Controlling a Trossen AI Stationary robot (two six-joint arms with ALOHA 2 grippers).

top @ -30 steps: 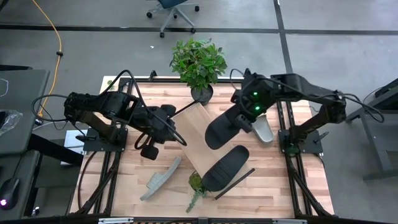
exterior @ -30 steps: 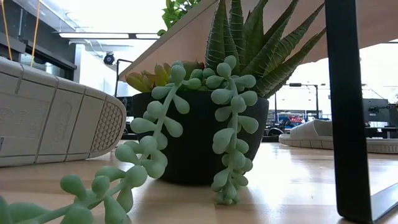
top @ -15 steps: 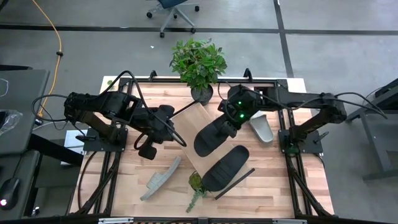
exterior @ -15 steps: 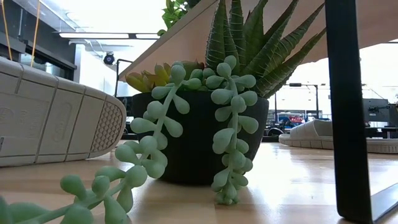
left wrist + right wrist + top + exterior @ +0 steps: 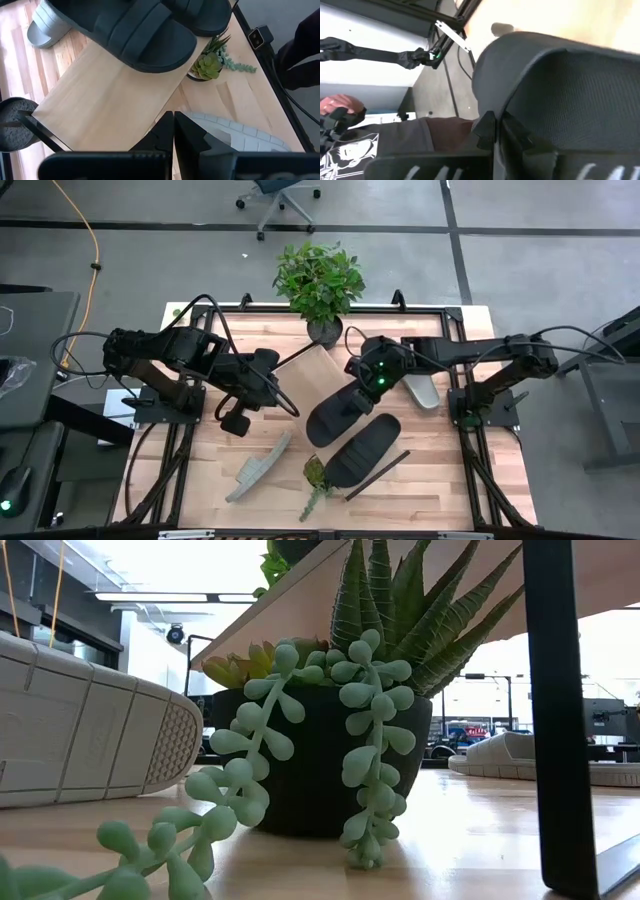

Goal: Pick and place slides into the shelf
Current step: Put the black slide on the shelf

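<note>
My right gripper [image 5: 373, 383] is shut on a matte black slide [image 5: 335, 410] over the light-wood shelf board [image 5: 312, 370]. A second black slide [image 5: 362, 448] lies on the board's near part. One grey slide [image 5: 258, 467] lies on its side on the tabletop near the front. The other grey slide [image 5: 420, 388] lies on the table at the right. My left gripper [image 5: 238, 421] is shut and empty, left of the shelf. In the left wrist view its fingers [image 5: 173, 127] point at the board [image 5: 110, 95]. My right gripper holds the black slide by its far-right end [image 5: 362, 390], coming from the table's far right and slanting down. In the right wrist view the two fingertips [image 5: 487, 127] meet on a dark edge of the slide [image 5: 520, 107]. Whether the slide touches the board, I cannot tell.
A small succulent pot [image 5: 315, 472] stands at the shelf's near end, close to the low camera [image 5: 320, 770]. A large leafy plant [image 5: 320, 280] stands at the table's far edge. A dark shelf leg [image 5: 560, 720] stands at the right in the low view.
My right gripper has carried the black slide toward the table's left and near edge, from beside the right grey slide to over the shelf board, next to the other black slide.
</note>
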